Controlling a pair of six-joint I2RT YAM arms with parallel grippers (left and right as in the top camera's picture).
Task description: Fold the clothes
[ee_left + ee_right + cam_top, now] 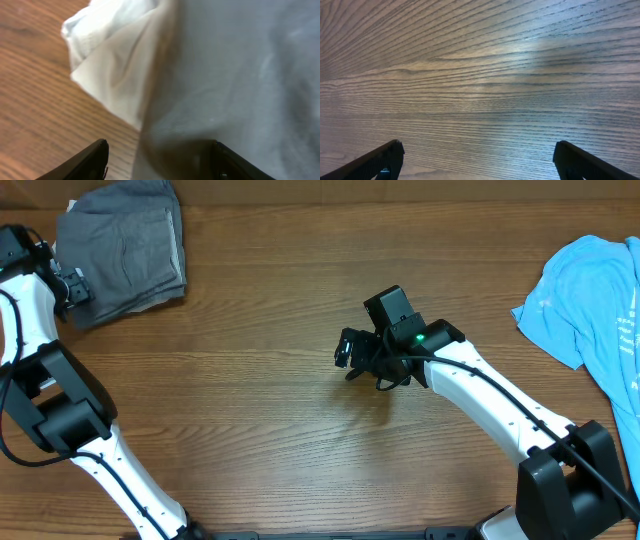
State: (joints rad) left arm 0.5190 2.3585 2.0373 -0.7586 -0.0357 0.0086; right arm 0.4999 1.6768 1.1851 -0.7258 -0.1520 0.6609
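Note:
The grey shorts (125,250) lie folded in a compact stack at the table's far left corner. My left gripper (75,285) sits at the stack's left edge. In the left wrist view its jaws (160,145) stand apart over the grey cloth (240,75), one finger over wood and one over fabric, and nothing is pinched. A pale whitish layer (110,60) sticks out from under the grey. My right gripper (343,350) hovers at mid-table, wide open (477,147) over bare wood. A light-blue T-shirt (600,300) lies crumpled at the right edge.
The wooden table (260,420) stretches between the two garments. The T-shirt runs off the right side of the overhead view. Both arm bases stand at the near edge.

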